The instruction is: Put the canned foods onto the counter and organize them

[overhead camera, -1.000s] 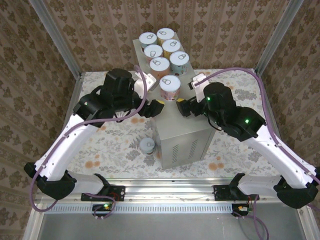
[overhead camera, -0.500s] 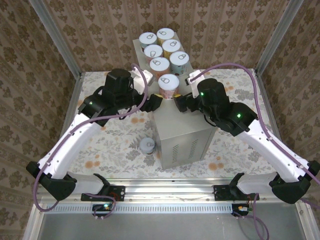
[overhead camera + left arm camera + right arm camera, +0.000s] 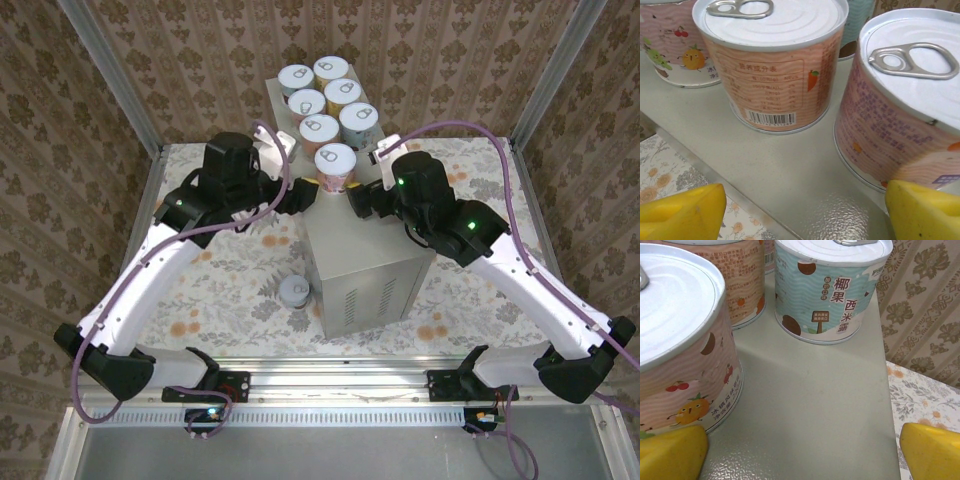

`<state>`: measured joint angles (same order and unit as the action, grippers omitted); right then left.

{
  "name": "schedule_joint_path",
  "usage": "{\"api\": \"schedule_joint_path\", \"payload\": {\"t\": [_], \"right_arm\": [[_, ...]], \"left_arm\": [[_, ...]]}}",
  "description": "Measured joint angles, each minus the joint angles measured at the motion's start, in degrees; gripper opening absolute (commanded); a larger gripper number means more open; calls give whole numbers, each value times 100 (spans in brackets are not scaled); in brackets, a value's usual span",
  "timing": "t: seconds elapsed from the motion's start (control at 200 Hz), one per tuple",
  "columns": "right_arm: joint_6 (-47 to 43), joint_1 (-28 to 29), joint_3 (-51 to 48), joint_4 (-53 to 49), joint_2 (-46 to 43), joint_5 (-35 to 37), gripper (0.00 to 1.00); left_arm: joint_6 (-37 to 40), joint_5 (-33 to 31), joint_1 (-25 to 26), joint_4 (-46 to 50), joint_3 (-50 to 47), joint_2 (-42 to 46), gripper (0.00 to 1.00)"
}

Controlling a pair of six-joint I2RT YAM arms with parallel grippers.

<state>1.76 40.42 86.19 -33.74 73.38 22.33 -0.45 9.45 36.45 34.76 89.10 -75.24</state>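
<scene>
Cloth (image 3: 230, 290) holds 1 can (image 3: 294, 291) beside the counter (image 3: 370, 260), where 7 cans (image 3: 319, 128) cluster.

- A lab-style robot test cell, dressed to look homely.
- Aluminium frame posts (image 3: 110, 75) hold damask-patterned backdrop panels (image 3: 200, 50) on three sides.
- A floral cloth (image 3: 240, 290) covers the table.
- A metal rail (image 3: 340, 385) at the near edge carries wiring.

We get bright, even light from overhead, with only soft shadows beneath the cans (image 3: 827, 295) on the counter (image 3: 810, 405). Wrist views are sharp mid-frame; the near yellow fingertips (image 3: 670, 455) blur, and the counter's near edge glints.
</scene>
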Motion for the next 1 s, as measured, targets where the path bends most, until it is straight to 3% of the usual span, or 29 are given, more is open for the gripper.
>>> {"api": "schedule_joint_path", "payload": {"t": [1.0], "right_arm": [[105,-52,0,61,50,-2,100]], "left_arm": [[-20,302,-284,-205,-22,-229,83]]}}
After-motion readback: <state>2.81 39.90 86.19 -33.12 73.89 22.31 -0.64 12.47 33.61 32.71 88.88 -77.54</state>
